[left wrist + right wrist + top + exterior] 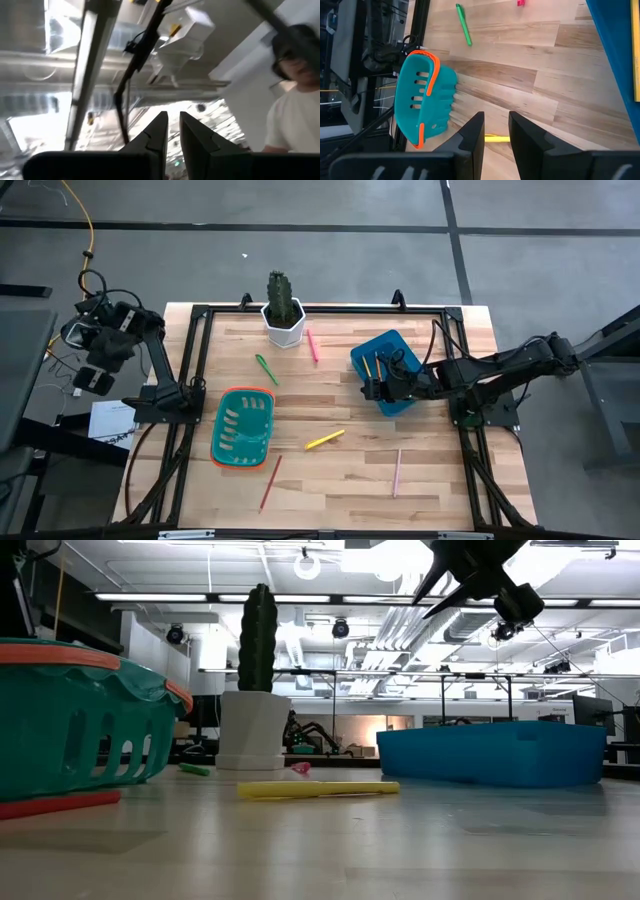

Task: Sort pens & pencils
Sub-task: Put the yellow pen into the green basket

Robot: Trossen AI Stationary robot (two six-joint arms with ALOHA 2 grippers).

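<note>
On the wooden table lie a green pen [266, 368], a hot-pink pen [312, 345] and a yellow pen [324, 440]. A dark red pencil [271, 482] and a pale salmon pencil [397, 472] rest flat nearer the front edge. Orange pencils [366, 366] lie inside the blue bin [392, 355]. My right gripper [372, 390] hovers open above the bin's near left corner, slanting down, with nothing between its fingers [472, 135]. My left gripper [173, 130] is folded back off the table's left side, pointing up at the ceiling, its fingers almost together and empty.
A teal basket with an orange rim [242, 427] stands left of centre. A cactus in a white pot [283, 310] stands at the far edge. A black frame [190, 360] borders the table. A person [295, 110] shows beyond the table in the left wrist view.
</note>
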